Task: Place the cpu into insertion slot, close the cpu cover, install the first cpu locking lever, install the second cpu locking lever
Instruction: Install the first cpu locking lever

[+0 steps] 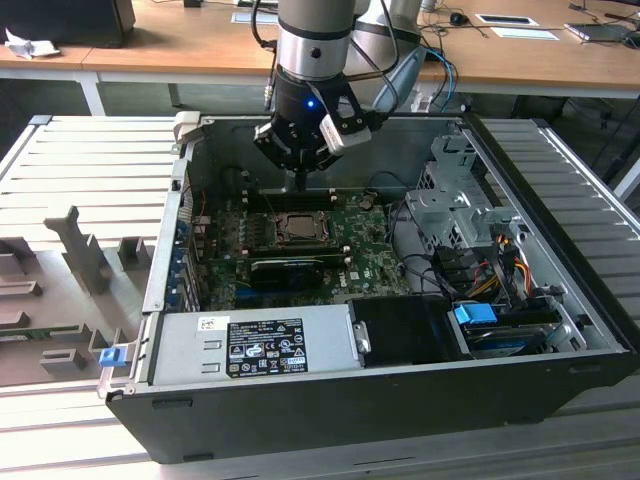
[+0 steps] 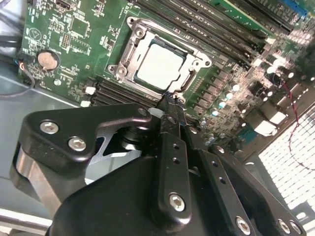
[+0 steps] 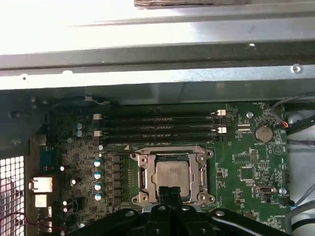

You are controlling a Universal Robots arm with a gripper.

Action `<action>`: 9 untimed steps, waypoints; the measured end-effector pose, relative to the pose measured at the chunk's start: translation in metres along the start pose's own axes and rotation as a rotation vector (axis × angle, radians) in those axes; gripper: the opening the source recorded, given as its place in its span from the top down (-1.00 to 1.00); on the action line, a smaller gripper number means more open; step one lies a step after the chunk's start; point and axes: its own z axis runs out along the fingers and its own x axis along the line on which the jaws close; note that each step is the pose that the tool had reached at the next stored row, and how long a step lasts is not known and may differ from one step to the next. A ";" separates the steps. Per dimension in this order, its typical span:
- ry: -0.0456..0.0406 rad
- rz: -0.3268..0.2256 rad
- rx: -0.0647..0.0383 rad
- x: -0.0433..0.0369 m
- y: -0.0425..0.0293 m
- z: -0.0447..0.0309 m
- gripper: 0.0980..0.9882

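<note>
The cpu (image 2: 160, 66) is seen seated in the insertion slot (image 2: 167, 45) on the green motherboard (image 1: 375, 262), with the cpu cover (image 2: 129, 55) laid flat around it. The gripper (image 2: 170, 98) is held well above the cover, its fingers pressed together with nothing clamped; it does not touch the cover.

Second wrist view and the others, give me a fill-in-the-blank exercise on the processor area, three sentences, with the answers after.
1. The cpu shows through the square ____ of the cpu cover, which lies flat around it.
2. The gripper has its tip well above the cover, and its fingers are ____.
3. The motherboard around the cover is ____ in colour.

Missing words: window; shut; green.
</note>
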 end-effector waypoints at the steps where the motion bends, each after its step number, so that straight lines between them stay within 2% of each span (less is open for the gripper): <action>1: 0.0006 -0.010 0.000 0.0000 -0.0001 0.0000 0.98; 7: 0.0046 -0.097 0.003 0.0014 -0.0005 0.0005 0.98; 9: -0.0003 -0.097 0.001 0.0129 -0.0008 0.0012 0.98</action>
